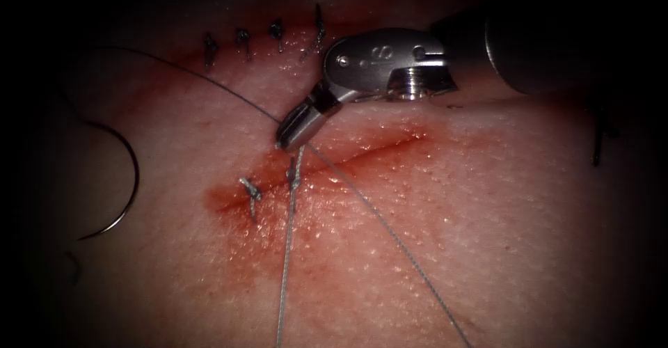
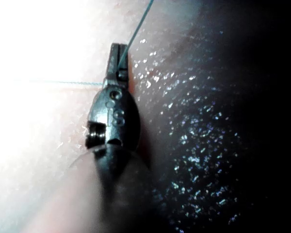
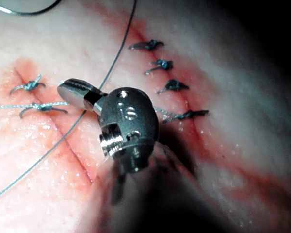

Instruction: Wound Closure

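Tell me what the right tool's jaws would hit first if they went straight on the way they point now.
Probably the tissue at the cut: the right tool, jaws shut, points down-left at the second stitch and its thread. Depth is unclear.

The tissue [image 1: 487, 236] is the bearing surface here, pale and glistening, with the cut [image 1: 362, 154] running from about 8 o'clock toward 2 o'clock across its middle and red fluid [image 1: 236, 198] pooled along it. The needle [image 1: 125, 181] lies loose on the tissue at 9 o'clock (well apart from the cut). Thread [image 1: 390, 230] trails over the surface toward 5 o'clock.
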Available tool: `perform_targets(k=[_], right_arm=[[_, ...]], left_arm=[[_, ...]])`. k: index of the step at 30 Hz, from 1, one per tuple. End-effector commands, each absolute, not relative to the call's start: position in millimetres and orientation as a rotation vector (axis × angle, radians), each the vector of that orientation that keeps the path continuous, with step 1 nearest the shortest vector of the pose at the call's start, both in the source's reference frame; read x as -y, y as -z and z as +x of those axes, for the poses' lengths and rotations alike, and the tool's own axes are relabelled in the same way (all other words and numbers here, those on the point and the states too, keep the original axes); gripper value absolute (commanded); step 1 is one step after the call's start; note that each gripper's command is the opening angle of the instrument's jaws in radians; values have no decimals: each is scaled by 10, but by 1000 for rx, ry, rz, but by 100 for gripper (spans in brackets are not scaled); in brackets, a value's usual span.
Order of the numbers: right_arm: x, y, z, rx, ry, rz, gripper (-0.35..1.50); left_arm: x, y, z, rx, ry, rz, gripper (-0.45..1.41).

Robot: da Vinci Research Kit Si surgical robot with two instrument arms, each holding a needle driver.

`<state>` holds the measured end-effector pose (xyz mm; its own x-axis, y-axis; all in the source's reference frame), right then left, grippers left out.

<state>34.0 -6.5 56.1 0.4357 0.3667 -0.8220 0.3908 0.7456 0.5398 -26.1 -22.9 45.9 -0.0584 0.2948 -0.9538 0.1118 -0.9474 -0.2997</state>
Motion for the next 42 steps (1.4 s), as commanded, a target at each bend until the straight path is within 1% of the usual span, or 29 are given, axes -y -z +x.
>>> perform_targets(k=[1, 5, 9, 13, 18, 30, 42], right_arm=[[63, -569, 351, -1152, 5, 761, -35], [56, -577, 357, -1136, -39, 729, -35], [54, -588, 362, -1120, -73, 693, -35], [57, -609, 366, -1053, -90, 630, -35], [57, -624, 363, -1012, -117, 558, -35], [32, -601, 354, -1030, -134, 463, -35], [40, -601, 359, -1041, -145, 439, -35]], left_arm=[[242, -460, -268, 475, -2137, -2074, -45], [262, -457, -277, 608, -2099, -2119, -45], [269, -470, -287, 654, -2093, -2131, -45], [270, -496, -297, 654, -2103, -2120, -45], [286, -520, -305, 678, -2100, -2080, -45], [335, -510, -316, 744, -2104, -2078, -45], [358, -488, -327, 766, -2103, -2098, -45]])
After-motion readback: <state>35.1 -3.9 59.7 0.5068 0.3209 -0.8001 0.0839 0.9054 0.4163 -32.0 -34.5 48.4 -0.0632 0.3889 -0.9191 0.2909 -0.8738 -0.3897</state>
